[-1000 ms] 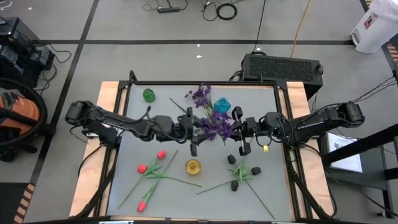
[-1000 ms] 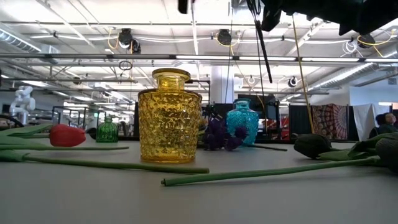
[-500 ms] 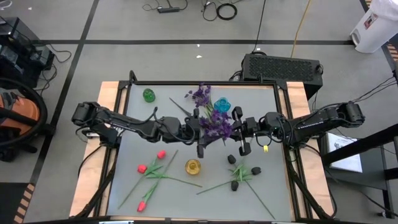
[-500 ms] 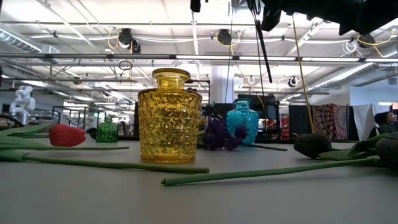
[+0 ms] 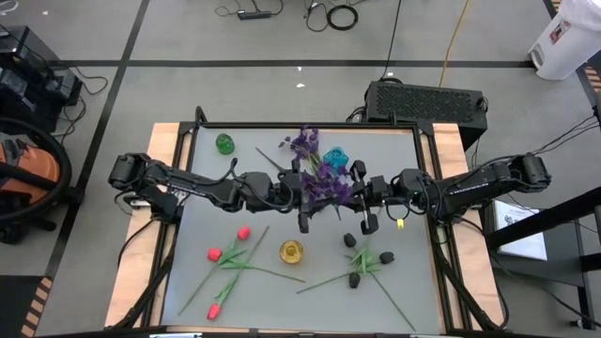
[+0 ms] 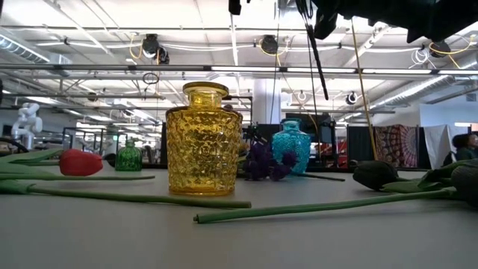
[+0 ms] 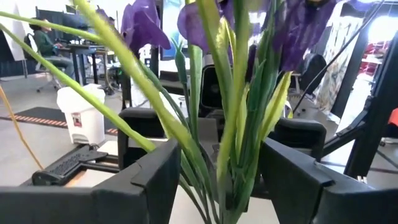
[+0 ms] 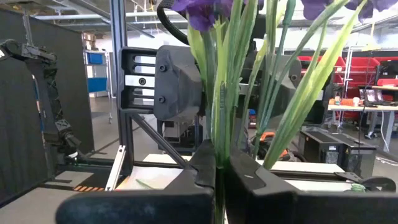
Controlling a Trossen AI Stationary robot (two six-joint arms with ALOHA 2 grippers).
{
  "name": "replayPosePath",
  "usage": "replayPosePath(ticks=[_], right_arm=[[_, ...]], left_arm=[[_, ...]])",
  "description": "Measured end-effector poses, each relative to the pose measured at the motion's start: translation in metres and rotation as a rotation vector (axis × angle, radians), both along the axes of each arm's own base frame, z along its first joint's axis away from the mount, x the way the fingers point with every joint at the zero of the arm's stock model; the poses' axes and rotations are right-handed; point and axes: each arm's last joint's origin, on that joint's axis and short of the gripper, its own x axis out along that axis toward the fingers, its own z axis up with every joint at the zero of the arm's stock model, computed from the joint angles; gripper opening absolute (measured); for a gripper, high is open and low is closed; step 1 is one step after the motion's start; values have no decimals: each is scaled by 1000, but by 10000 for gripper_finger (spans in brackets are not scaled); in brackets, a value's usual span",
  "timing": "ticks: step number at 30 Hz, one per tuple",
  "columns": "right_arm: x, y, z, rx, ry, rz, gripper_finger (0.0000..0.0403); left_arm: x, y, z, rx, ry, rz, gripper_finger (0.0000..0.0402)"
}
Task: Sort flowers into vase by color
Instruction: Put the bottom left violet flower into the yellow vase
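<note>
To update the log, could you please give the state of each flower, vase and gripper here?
Bushy purple spray, green stems: lifted, held by right gripper.
Right gripper: shut on its stems.
Left gripper: open around the stems.
Second purple spray: lying flat.
Small red tulips: lying flat.
Black-headed blooms: lying flat.
Yellow textured glass vase: upright, no flowers.
Teal vase, green vase: upright.

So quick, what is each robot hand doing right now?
Left gripper: open around the bushy purple flower spray.
Right gripper: shut on its green stems.
</note>
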Motion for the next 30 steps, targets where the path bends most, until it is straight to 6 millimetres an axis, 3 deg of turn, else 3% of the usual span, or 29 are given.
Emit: replayPosePath(ticks=[6, 15, 30], right_arm=[[0, 0, 0, 1, 1, 0, 1], [0, 0, 0, 1, 3, -4, 44], [0, 0, -4, -8, 49, -1, 102]], left_arm=[[0, 0, 0, 8, 2, -2, 176], [0, -1, -1, 54, 12, -18, 19], [-3, -3, -4, 99, 86, -26, 7]])
